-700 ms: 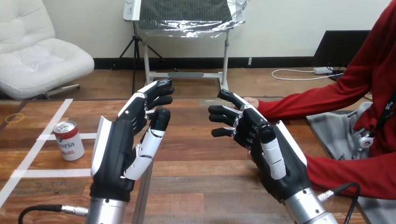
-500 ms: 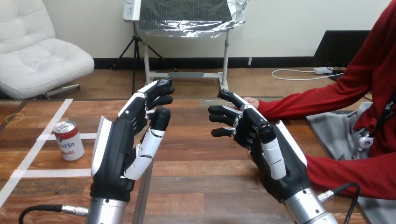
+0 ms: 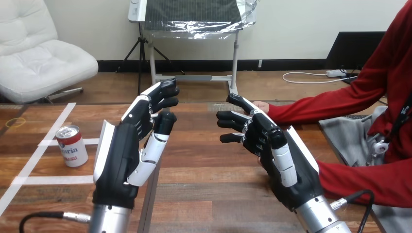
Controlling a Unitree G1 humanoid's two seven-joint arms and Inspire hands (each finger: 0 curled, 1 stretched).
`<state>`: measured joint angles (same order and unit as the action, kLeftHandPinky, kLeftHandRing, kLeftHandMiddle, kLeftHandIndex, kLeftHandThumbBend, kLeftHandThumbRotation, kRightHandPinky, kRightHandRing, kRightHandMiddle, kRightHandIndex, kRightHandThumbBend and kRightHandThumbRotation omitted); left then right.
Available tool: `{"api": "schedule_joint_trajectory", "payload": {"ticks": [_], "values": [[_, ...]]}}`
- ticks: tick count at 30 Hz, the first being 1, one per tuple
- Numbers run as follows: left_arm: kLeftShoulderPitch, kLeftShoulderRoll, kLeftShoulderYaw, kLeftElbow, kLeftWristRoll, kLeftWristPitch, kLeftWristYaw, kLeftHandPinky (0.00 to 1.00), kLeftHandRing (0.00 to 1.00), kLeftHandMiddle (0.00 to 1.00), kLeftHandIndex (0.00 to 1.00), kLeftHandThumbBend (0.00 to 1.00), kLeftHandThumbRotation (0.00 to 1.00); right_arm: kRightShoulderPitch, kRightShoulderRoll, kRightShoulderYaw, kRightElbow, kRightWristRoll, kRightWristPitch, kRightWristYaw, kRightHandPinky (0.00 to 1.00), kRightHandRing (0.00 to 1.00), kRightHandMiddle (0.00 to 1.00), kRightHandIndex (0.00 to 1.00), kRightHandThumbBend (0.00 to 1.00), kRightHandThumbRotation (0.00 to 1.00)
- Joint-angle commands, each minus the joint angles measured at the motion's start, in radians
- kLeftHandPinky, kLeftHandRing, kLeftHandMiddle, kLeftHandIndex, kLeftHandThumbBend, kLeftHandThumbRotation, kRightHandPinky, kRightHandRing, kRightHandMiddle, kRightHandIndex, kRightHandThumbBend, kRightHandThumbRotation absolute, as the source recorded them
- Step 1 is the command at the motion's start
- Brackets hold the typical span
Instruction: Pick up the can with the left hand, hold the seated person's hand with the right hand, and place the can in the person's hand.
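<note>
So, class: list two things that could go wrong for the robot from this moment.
The upright can stands apart, outside the left hand; a sideways reach might tip it. The person's hand sits mostly hidden behind the right hand, so its grasp may miss.

A robotics lab or test space is suggested. A wooden table (image 3: 209, 191) is marked out with white tape lines (image 3: 53, 179), and a can (image 3: 71, 145) is set among them. The robot's left hand (image 3: 121, 155) and right hand (image 3: 286, 165) are raised over the table. A person (image 3: 369, 97) is seated at its right side.
</note>
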<state>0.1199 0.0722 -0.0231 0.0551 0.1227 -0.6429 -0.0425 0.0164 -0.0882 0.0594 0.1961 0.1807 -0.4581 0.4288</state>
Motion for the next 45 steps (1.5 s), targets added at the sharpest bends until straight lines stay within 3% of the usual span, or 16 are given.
{"api": "schedule_joint_trajectory", "payload": {"ticks": [1, 7, 13, 20, 27, 32, 45], "values": [[-0.132, 0.060, 0.033, 0.037, 0.007, 0.011, -0.009, 0.67, 0.80, 0.84, 0.82, 0.45, 0.86, -0.070, -0.014, -0.015, -0.049, 0.017, 0.001, 0.007, 0.72, 0.82, 0.81, 0.91, 0.91, 1.00], [-0.205, 0.132, 0.079, 0.090, 0.053, 0.080, 0.009, 0.70, 0.82, 0.85, 0.83, 0.46, 0.82, -0.072, -0.014, -0.016, -0.045, 0.021, 0.006, 0.013, 0.72, 0.81, 0.81, 0.91, 0.92, 1.00], [-0.270, 0.204, 0.109, 0.124, 0.117, 0.189, 0.028, 0.73, 0.85, 0.88, 0.86, 0.59, 0.77, -0.075, -0.010, -0.016, -0.037, 0.029, 0.002, 0.024, 0.72, 0.81, 0.81, 0.91, 0.92, 1.00], [-0.356, 0.283, 0.122, 0.195, 0.161, 0.264, 0.036, 0.80, 0.92, 0.94, 0.94, 0.68, 0.71, -0.077, -0.008, -0.017, -0.029, 0.030, -0.001, 0.028, 0.72, 0.81, 0.82, 0.91, 0.92, 1.00], [-0.440, 0.340, 0.120, 0.284, 0.183, 0.298, 0.050, 0.85, 0.96, 0.99, 0.98, 0.71, 0.62, -0.078, -0.006, -0.017, -0.025, 0.028, -0.005, 0.029, 0.71, 0.81, 0.81, 0.91, 0.92, 1.00], [-0.521, 0.392, 0.098, 0.382, 0.265, 0.326, 0.120, 0.85, 0.97, 0.99, 0.98, 0.71, 0.56, -0.077, -0.005, -0.016, -0.029, 0.023, -0.004, 0.025, 0.71, 0.81, 0.81, 0.91, 0.92, 1.00], [-0.681, 0.455, 0.060, 0.575, 0.340, 0.362, 0.170, 0.85, 0.97, 0.98, 0.96, 0.70, 0.44, -0.075, 0.001, -0.016, -0.031, 0.028, -0.002, 0.023, 0.70, 0.80, 0.81, 0.91, 0.92, 1.00]]}}
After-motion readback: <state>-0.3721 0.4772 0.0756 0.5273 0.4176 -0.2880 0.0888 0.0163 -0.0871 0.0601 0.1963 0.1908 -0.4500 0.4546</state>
